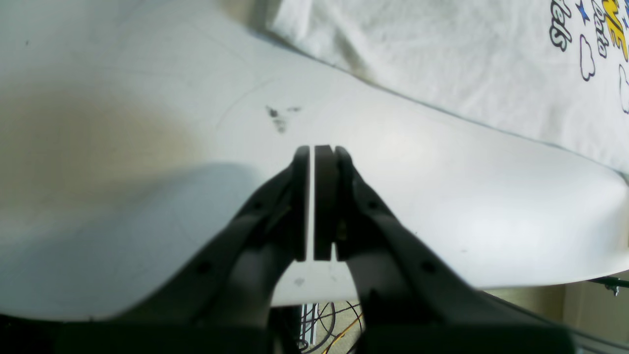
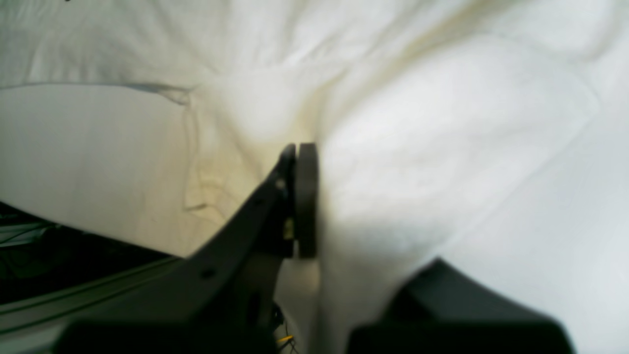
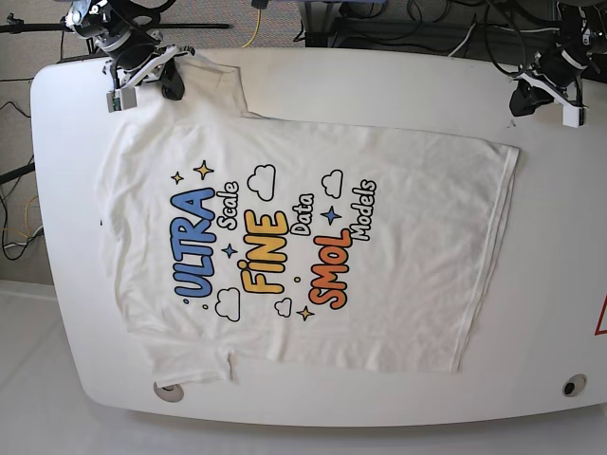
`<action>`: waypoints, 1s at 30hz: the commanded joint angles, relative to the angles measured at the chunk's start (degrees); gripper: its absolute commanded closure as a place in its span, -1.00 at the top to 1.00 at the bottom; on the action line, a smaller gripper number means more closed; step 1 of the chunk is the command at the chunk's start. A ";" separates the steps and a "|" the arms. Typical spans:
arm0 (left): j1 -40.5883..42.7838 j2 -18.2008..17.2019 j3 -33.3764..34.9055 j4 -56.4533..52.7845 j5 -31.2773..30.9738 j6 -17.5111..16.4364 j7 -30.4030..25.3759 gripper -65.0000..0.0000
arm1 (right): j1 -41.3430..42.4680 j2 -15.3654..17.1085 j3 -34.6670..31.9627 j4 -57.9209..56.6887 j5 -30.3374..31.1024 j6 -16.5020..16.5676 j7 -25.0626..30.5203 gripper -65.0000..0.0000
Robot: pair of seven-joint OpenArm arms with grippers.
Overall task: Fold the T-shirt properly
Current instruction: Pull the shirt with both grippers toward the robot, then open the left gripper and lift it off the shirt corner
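White cotton, the large short-sleeved T-shirt with its colourful print is spread flat, print up, across the white table. One sleeve is pinched by the right hand. The left hand is pressed together, empty, over bare table beside the hem. A first fold appears to be starting; the sleeve must be drawn across the body.

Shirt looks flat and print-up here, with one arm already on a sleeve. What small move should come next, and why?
Probably open the left gripper to take the hem corner, while the right gripper keeps its pinched sleeve where it is. Its jaws are shut on the T-shirt, which lies spread flat and unfolded, while the left gripper is shut on nothing, over the bare table beside the hem corner.
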 commanded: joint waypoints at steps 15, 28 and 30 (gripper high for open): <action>-3.90 -2.23 -1.42 -2.44 -1.10 1.68 6.37 -0.02 | -0.04 0.92 0.19 0.81 0.60 1.22 0.61 -1.00; -3.23 -5.99 0.49 -0.20 2.11 5.85 3.54 -0.30 | 0.23 1.04 0.35 1.11 0.32 1.15 0.54 -1.00; -4.01 -5.96 1.32 -0.18 1.77 5.95 3.68 -0.21 | 0.17 0.90 0.35 0.98 0.20 1.08 0.71 -1.00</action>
